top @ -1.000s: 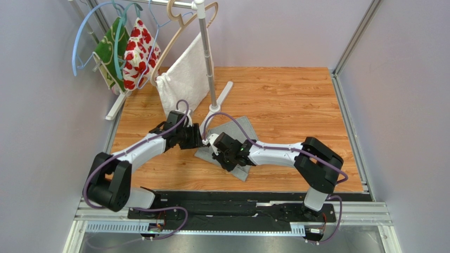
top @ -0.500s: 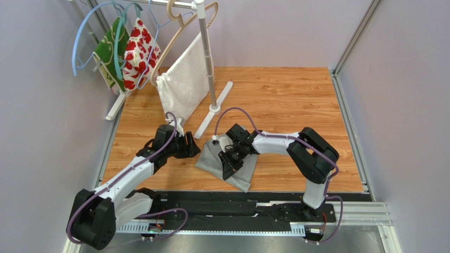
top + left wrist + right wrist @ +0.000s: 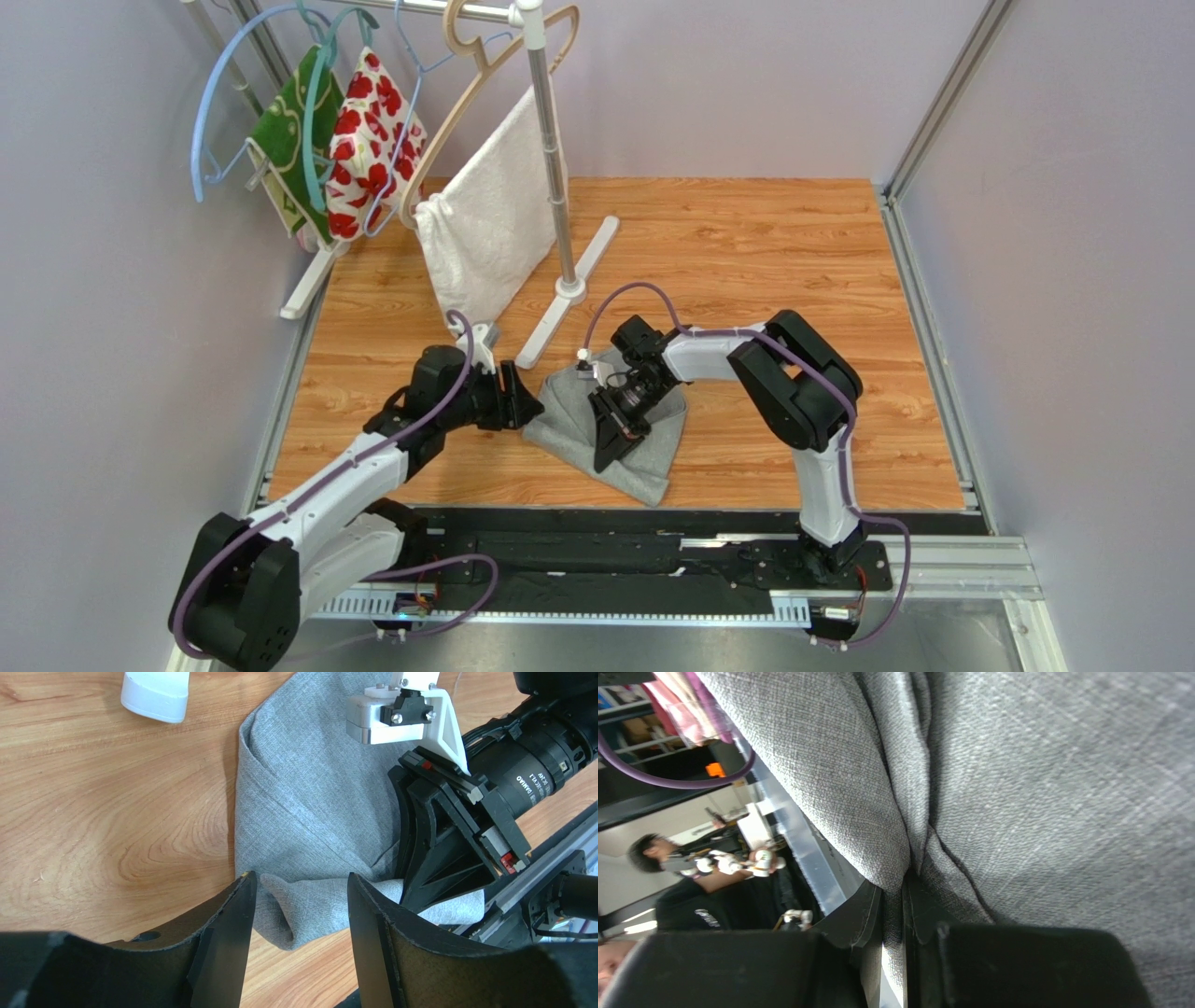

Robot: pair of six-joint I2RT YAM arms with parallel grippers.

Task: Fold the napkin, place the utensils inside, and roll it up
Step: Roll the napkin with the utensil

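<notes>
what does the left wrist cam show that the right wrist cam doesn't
Only the left wrist view: the wooden table, the rack's white foot and the open left gripper framing a corner of the napkin. Only the right wrist view: the right gripper pinching a napkin fold up close, plus a person beyond the table. Both: the grey napkin under the right gripper.

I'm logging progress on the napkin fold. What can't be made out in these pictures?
Utensil: in no view; whether it lies under the napkin cannot be told.
Top external: the right gripper covers the napkin's middle.
Right wrist: cloth fills the right of the frame; only the pinched fold shows.
Left wrist: the open left gripper covers part of the napkin's near edge; the right gripper hides its far side.
</notes>
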